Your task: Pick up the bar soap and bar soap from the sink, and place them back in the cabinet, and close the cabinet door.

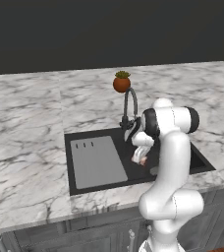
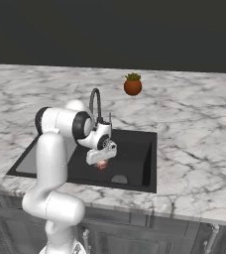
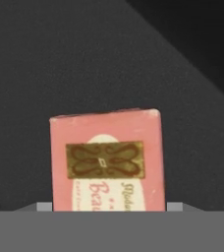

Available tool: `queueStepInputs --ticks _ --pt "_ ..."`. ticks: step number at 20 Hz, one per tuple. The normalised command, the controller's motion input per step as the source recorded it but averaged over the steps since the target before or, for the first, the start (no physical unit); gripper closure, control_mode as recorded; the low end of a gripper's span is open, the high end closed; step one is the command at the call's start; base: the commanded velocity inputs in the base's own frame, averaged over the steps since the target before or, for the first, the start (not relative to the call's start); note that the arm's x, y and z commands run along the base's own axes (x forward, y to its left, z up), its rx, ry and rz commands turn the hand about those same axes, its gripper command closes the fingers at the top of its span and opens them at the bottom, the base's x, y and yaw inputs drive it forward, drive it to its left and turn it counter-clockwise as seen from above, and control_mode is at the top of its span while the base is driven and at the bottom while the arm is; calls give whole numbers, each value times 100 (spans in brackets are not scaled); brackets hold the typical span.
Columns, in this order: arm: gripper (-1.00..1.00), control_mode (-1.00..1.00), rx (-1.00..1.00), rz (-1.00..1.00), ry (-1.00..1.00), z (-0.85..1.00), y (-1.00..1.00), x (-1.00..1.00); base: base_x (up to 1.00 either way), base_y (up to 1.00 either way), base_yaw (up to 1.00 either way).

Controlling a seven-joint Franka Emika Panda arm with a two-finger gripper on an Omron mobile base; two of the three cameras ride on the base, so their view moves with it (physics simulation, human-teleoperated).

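The gripper [image 1: 141, 158] hangs low inside the sink [image 1: 84, 182], pointing down toward the black basin floor. One bar soap [image 3: 106, 162] sits right at the fingers: in the hand view it is a pink-red rectangular bar with a cream oval, a gold ornamental label and red script lettering, rising from the bottom edge between two small grey stubs on either side of it. The stubs sit just beside the bar's lower corners, but whether the fingers are clamped on it or merely flanking it cannot be told. Dark basin floor lies behind the bar, with a darker wall across the upper right corner.

In the left base view the same bar appears as a small reddish patch at the gripper tip. In the right base view it glows red just under the white hand [image 2: 101, 154], near a round drain [image 2: 119, 179]. Only one bar can be counted; a second cannot be made out.

Around the hand, the sink holds one light grey drainboard panel [image 1: 97, 161] on the arm's left side. One dark curved faucet [image 1: 129, 109] stands at the back rim. Beyond it, one round orange potted plant [image 1: 122, 82] sits on the marble counter [image 1: 25, 128], well apart from the sink. One white arm [image 1: 170, 167] bends over the front edge.
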Motion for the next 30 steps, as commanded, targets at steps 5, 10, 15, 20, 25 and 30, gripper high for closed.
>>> queueStepInputs --ticks 5,10,15,20,25,30 --pt "100 -100 0 -4 0 57 0 -15 0 0 0" --pt "100 -100 0 -8 0 64 0 -21 0 0 0" --pt "100 -100 -5 -11 0 35 -1 -41 0 0 0" --pt "100 -100 -7 -15 -1 32 0 -59 0 0 0" --pt "100 -100 -5 -21 0 41 0 -49 0 0 0" --pt "100 -100 -1 -23 0 38 -1 -49 0 0 0"
